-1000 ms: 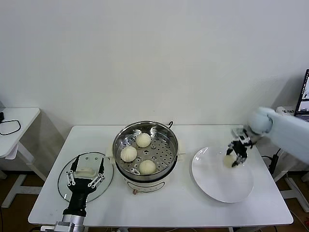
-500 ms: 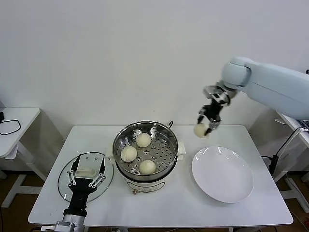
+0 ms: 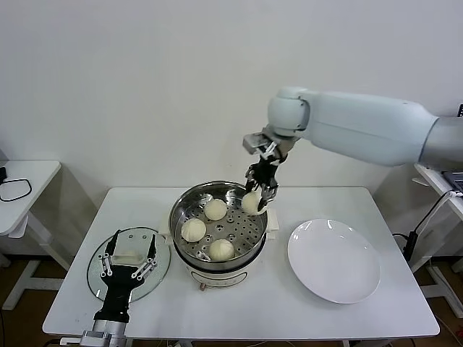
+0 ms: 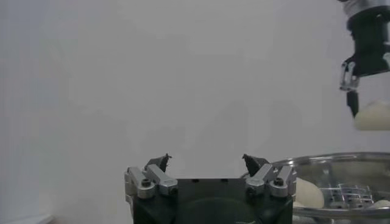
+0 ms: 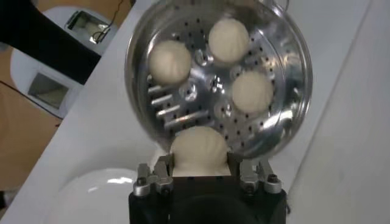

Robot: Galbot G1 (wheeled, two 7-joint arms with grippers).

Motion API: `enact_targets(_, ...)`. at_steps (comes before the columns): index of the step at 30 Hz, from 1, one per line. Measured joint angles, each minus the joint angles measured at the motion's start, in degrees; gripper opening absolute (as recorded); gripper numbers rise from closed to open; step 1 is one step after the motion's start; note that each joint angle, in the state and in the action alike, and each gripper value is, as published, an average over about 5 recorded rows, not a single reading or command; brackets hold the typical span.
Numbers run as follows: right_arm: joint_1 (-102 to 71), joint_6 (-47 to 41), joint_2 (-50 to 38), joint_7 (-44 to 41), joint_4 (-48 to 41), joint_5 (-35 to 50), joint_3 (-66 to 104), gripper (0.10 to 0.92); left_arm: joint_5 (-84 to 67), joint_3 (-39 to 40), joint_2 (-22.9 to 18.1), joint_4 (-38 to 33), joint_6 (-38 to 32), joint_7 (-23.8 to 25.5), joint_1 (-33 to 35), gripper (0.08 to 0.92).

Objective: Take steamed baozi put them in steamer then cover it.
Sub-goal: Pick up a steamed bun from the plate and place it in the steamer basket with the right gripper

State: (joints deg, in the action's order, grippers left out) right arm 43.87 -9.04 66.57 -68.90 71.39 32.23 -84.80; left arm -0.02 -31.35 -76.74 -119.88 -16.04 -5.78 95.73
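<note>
Right gripper (image 3: 259, 194) hangs above the far right edge of the round shiny stainless-steel steamer (image 3: 189, 211), its arm reaching in from the right across the white table (image 3: 289, 303). Jaws are closed on a small cream-white domed baozi (image 3: 251, 203), held just over the rim, clear of the perforated tray. Right wrist view shows the same: the held bun (image 5: 198, 147) pinched between the two fingers (image 5: 160, 171), the steamer (image 5: 292, 55) below it.

Three more cream-white buns sit on the tray inside the steamer: one at the back (image 3: 214, 210), one on the left (image 3: 192, 230), one at the front (image 3: 221, 249). They lie apart from each other. The right side of the tray is bare metal with holes.

Left gripper (image 3: 129, 262) is held level, high above the table's front left, over the round clear glass cover (image 3: 96, 271) with its metal rim, which lies flat on the table just left of the steamer. Its jaws are spread wide high above the cover's cream-white oblong handle (image 3: 127, 256), not touching it. Left wrist view shows the spread fingers (image 4: 148, 178), nothing between them.

A flat round white plate (image 3: 333, 261) lies on the table to the right of the steamer, nothing on it.
</note>
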Motion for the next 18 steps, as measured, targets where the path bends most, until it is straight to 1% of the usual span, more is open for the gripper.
enact_targets(8,-2.77,-0.69,2.71,2.88,-1.29,-0.77,-1.06,0.619,-0.02,-0.34,-0.12,0.12,-0.10,-0.02,0.03,0.823)
enact_targets(18,-4.88,-1.23,3.94,4.84,-2.10,-2.44,-2.15,0.619,-0.04,-0.68,-0.17,0.01,-0.19,-0.06,0.25,0.823)
